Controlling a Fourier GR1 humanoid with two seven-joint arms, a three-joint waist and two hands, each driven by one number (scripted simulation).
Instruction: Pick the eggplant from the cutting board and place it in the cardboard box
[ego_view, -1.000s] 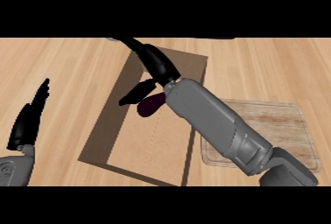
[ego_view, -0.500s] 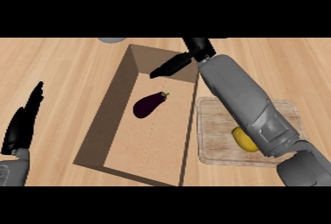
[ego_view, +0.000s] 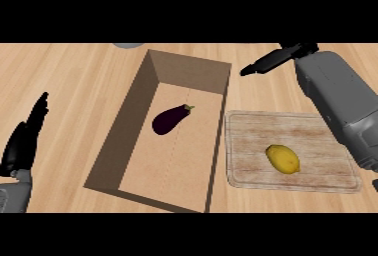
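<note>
In the head view, the eggplant (ego_view: 170, 119) lies on the floor of the cardboard box (ego_view: 120, 136), in the far half and a little left of the box's middle. It is small, plump and very dark purple, almost black, with a faint sheen. It narrows toward a short greenish stem cap that points to the far right, and its rounded end points to the near left. It rests flat, touching none of the box walls, and no hand touches it.

The box is long and open-topped. It runs from far to near on the wooden counter (ego_view: 66, 75), just left of the cutting board (ego_view: 251, 131). The board is pale and worn, and a yellow lemon (ego_view: 283, 159) lies on it near its middle.

The right hand (ego_view: 275, 60) hangs over the counter beyond the board's far edge, to the right of the box's far corner. Its black fingers are stretched out toward the left and hold nothing. Its grey forearm (ego_view: 336, 97) crosses the right side of the view.

The left hand (ego_view: 26, 139) rests at the left edge with its fingers straight, pointing far, and empty. A small grey object (ego_view: 128, 45) shows at the far edge.
</note>
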